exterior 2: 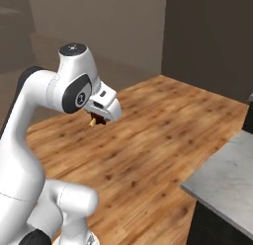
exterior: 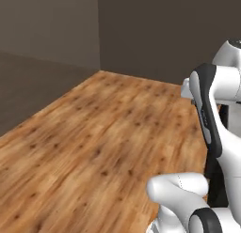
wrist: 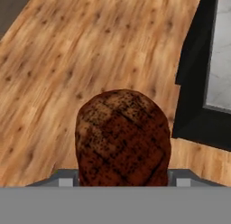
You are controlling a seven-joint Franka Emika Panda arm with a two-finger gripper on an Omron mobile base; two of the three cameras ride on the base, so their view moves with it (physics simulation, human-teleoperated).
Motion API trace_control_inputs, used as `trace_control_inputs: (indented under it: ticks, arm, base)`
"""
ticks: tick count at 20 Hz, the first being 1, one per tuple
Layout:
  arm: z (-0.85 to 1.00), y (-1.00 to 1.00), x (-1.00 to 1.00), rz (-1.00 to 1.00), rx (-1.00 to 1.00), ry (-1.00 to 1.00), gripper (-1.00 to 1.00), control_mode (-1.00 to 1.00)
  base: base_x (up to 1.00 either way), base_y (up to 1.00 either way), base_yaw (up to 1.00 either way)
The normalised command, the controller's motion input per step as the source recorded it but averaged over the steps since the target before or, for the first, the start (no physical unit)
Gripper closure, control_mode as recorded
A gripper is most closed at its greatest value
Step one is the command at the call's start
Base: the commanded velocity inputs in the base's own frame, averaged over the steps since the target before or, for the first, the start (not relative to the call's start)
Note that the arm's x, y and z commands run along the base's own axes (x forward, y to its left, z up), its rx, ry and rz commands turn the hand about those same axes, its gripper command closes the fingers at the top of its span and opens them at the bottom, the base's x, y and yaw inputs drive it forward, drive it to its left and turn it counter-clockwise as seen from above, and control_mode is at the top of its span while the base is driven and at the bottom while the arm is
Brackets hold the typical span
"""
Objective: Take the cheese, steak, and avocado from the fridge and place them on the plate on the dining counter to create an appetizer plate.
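Steak (wrist: 122, 139) fills the lower middle of the hand view, a dark reddish-brown lump with charred grill marks, held between the gripper's (wrist: 122, 178) two fingers, whose grey tips show just left and right of its base. The jaws are clamped on the meat, which stands between them and hides the gap.

Behind the steak in that view, a wood-plank floor (wrist: 67, 60) spreads across the left and centre of the frame. At the right edge stands the dining counter (wrist: 221, 51), its pale grey marbled top above a black base that runs down the right side.

In the right base view, the white arm (exterior 2: 44, 96) curves up from the lower left, its dark-jointed wrist at centre left. Under the hand a small dark red-brown bit of the steak (exterior 2: 100, 120) peeks out, with a pale sliver beside it that is too small to tell apart. A corner of the marbled counter (exterior 2: 227, 182) sits at the lower right, well apart from the hand, over the same wood floor. Dark walls (exterior 2: 207, 36) close the upper right.

In the left base view, the arm's (exterior: 212, 110) white links rise along the right edge, with floor at centre and grey-brown walls across the top.
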Motion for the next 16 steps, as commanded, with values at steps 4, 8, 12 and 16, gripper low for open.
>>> trace_control_inputs:
  ticks: [4,8,12,16]
  arm:
    - [0.00,0.00,0.00,0.00,0.00,0.00,1.00,1.00]
    - [0.00,0.00,0.00,0.00,0.00,0.00,1.00,1.00]
    - [0.00,0.00,0.00,0.00,0.00,0.00,1.00,1.00]
    - [0.00,0.00,0.00,0.00,0.00,0.00,1.00,1.00]
  base:
    - [0.95,0.60,-0.40]
    - [1.00,0.46,-0.40]
    - [1.00,0.30,-0.41]
    - [1.00,0.24,-0.41]
